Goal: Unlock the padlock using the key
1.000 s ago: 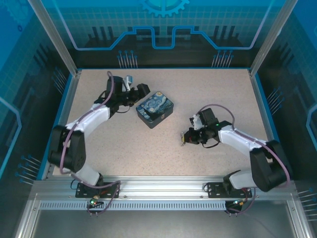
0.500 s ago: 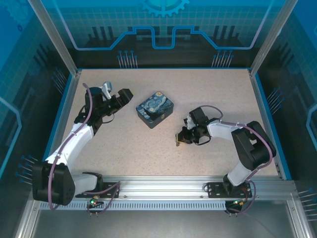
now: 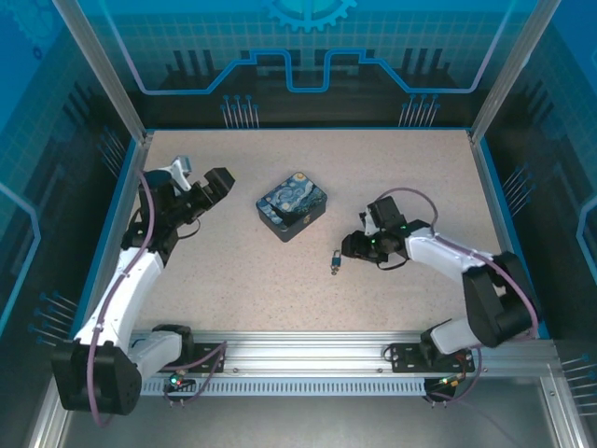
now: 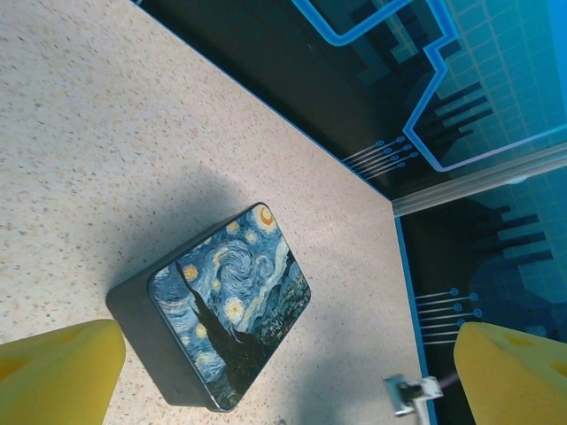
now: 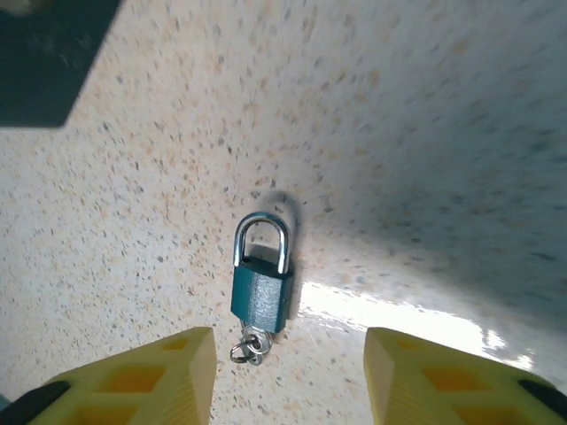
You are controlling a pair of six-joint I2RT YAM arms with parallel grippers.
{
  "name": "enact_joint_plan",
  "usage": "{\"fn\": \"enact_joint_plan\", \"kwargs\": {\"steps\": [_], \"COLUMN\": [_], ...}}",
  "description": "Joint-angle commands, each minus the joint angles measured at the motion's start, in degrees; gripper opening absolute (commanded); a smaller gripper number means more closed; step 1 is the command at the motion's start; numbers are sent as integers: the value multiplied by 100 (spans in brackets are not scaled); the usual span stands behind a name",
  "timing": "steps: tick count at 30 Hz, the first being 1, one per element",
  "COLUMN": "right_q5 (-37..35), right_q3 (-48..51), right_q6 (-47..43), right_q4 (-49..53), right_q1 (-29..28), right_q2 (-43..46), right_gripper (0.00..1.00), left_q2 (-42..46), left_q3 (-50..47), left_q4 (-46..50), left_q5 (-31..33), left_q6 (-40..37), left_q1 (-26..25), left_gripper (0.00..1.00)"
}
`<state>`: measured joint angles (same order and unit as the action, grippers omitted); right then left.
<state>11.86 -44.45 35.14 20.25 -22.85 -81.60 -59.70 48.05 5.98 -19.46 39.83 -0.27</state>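
On the speckled table (image 5: 133, 177), just ahead of the right gripper (image 5: 288, 347) and its spread, empty jaws, lies the padlock (image 5: 262, 288) — small, rigid, probably light and slick, what looks like the key (image 5: 249, 347) at its base — best pinched across its flat body, while the left gripper (image 4: 288, 354) hangs wide open near the tin (image 4: 230, 310).

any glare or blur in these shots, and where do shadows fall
Right wrist view: a bright glare patch on the table beside the padlock, the far surface blurred. Left wrist view: a soft shadow lies over the tin and the table around it. Top external view: evenly lit, sharp.
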Motion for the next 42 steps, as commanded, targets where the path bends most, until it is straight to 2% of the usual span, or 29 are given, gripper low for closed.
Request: {"fn": "enact_joint_plan", "kwargs": {"steps": [1, 8, 11, 15, 20, 24, 27, 30, 34, 36, 42], "right_q5": [-1006, -2169, -2512, -3238, -3228, -3158, -2821, -2457, -1925, -1788, -1437], "right_q3": [-205, -137, 6, 491, 1475, 2104, 2275, 2521, 2551, 2676, 2859], "right_q6": [-547, -1122, -1419, -1898, -2494, -2579, -2885, -2909, -2789, -2854, -3009], "right_q4": [604, 611, 338, -424, -2103, -3625, -4587, -5761, -6436, -6978, -7706], "right_q1": [112, 701, 1049, 1490, 2128, 2303, 2339, 2390, 2431, 2410, 2380], "right_q2": [728, 1744, 1973, 2096, 1859, 1509, 1312, 1017, 545, 271, -221], "right_gripper": [55, 81, 98, 100, 100, 100, 100, 100, 100, 100, 100], "left_q2": [367, 1169, 1460, 1713, 1796, 1611, 1289, 959, 294, -43, -794], "left_q3": [24, -579, -963, -1808, -3039, -3157, -3118, -3172, -3333, -3307, -3188], "left_q4": [356, 615, 594, -69, -1517, -1600, -1717, -2057, -2947, -3269, -4233], "left_q5": [441, 2130, 2802, 3391, 3476, 3730, 3680, 3585, 3359, 3131, 2411], "left_q6": [-360, -678, -850, -1118, -1707, -2254, -2731, -2833, -3033, -3164, -3333], "left_q1": [140, 212, 221, 234, 231, 239, 245, 255, 256, 265, 265], "left_gripper": [99, 99, 99, 99, 99, 99, 99, 99, 99, 99, 99]}}
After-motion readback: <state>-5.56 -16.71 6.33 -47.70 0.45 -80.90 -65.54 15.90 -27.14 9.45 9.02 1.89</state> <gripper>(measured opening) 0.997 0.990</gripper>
